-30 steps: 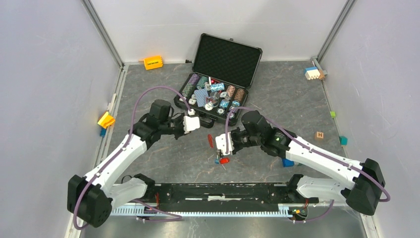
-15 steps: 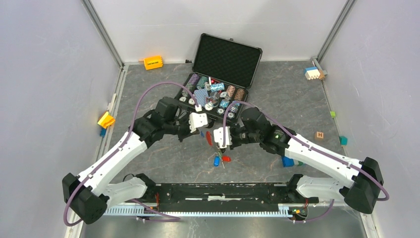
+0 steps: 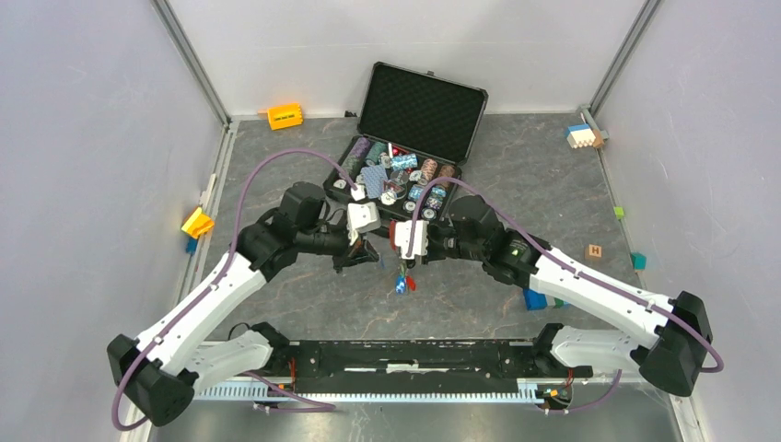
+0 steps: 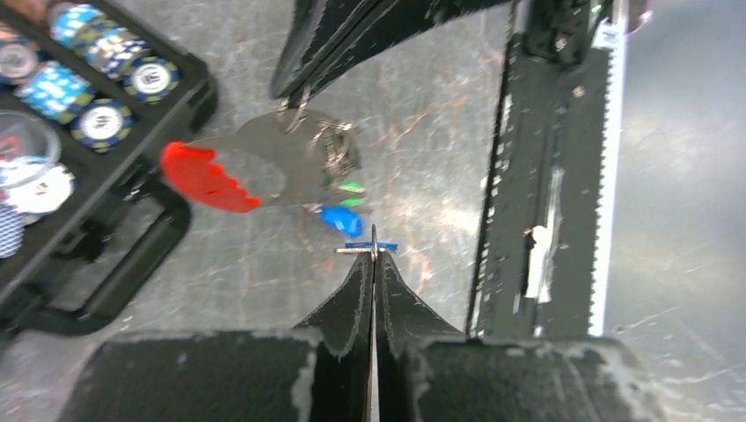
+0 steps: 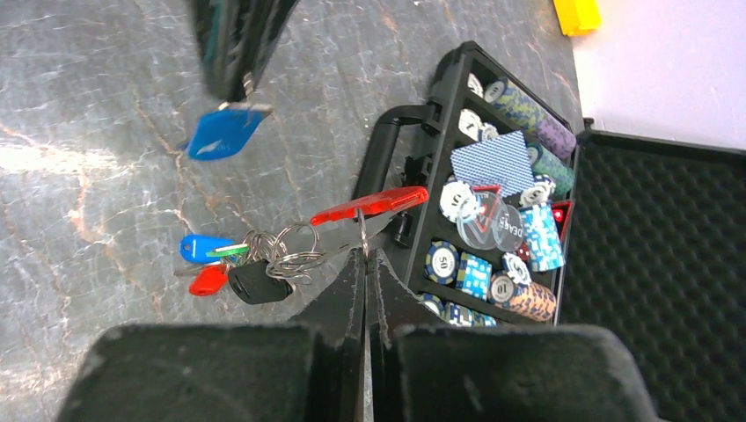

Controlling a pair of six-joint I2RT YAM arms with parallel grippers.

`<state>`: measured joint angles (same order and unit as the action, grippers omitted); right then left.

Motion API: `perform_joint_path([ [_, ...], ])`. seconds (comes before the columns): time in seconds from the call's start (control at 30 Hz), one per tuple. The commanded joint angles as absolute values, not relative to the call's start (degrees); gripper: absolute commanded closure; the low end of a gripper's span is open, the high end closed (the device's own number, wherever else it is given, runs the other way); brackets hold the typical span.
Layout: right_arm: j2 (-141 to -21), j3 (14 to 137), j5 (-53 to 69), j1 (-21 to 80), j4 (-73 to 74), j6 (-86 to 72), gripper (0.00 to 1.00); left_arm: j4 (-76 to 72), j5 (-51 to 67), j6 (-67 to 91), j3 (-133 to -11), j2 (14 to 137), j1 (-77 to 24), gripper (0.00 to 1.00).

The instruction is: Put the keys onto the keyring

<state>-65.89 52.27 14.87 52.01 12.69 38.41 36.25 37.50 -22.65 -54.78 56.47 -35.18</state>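
My right gripper (image 5: 365,251) is shut on the keyring, pinching the edge of its red fob (image 5: 374,205). Its metal rings (image 5: 290,251) carry a blue key (image 5: 201,248), a red key (image 5: 208,280), a green one and a black fob. In the top view the bunch (image 3: 402,284) hangs below my right gripper (image 3: 402,261), above the floor. My left gripper (image 4: 373,257) is shut on a loose blue-capped key (image 5: 224,132), held just left of the keyring (image 4: 207,176) and apart from it. In the top view my left gripper (image 3: 367,256) faces the right one closely.
An open black poker-chip case (image 3: 424,97) with chips and cards lies just behind both grippers; its handle (image 5: 387,141) is near the fob. Small blocks lie around: orange (image 3: 285,116), yellow (image 3: 197,222), blue (image 3: 535,300), a wooden cube (image 3: 594,250).
My right gripper has lifted the keyring a little higher and carried it slightly back towards the case. My left gripper has moved towards the front with the blue key, closing on the keyring.
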Motion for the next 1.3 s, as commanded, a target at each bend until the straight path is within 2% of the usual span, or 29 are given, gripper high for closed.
perform_joint_path([
  [0.0,-66.34,55.02,10.39,51.82,7.05,36.23,1.0,29.97,46.44,-10.31,-56.62,60.09,-35.59,0.98],
  [0.4,-67.2,54.53,11.77,52.05,6.57,38.01,1.0,20.35,46.57,2.78,-57.55,66.2,-37.4,0.98],
  [0.57,-64.71,52.36,11.23,51.96,5.9,40.33,1.0,20.56,46.35,4.21,-58.39,68.29,-37.36,0.98],
  [1.0,-61.87,48.19,13.02,53.69,6.62,44.51,1.0,23.52,43.92,-1.4,-61.0,68.11,-37.27,0.98],
  [1.27,-62.02,47.81,13.38,54.14,7.11,44.57,1.0,30.35,39.99,-6.33,-64.43,68.38,-37.22,0.98],
])
